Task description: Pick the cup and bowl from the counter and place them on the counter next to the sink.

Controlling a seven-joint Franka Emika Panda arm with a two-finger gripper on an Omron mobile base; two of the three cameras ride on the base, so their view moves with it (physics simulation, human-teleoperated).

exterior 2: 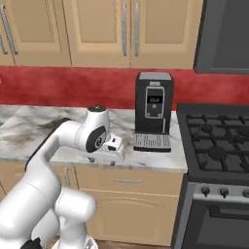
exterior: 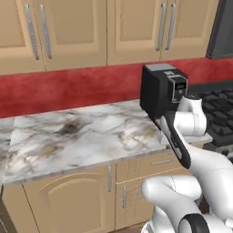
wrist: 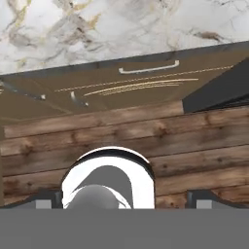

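Observation:
The cup, the bowl and the sink are out of view. The counter (exterior: 82, 136) is white-grey marble with dark veining over tan cabinets, and this stretch of it (exterior 2: 29, 131) carries none of them. My gripper (exterior 2: 102, 160) hangs at the counter's front edge and points down at the floor. Its two dark fingertips (wrist: 48, 200) stand far apart in the hand view, open with nothing between them. The marble edge (wrist: 121, 29) runs across the top of the hand view.
A black coffee machine (exterior 2: 153, 109) stands on the counter at the right end (exterior: 157, 91), close behind my wrist. A black stove (exterior 2: 214, 141) adjoins it to the right, under a dark hood (exterior 2: 223, 34). Below are a drawer front (wrist: 146, 73) and wooden floor (wrist: 146, 131).

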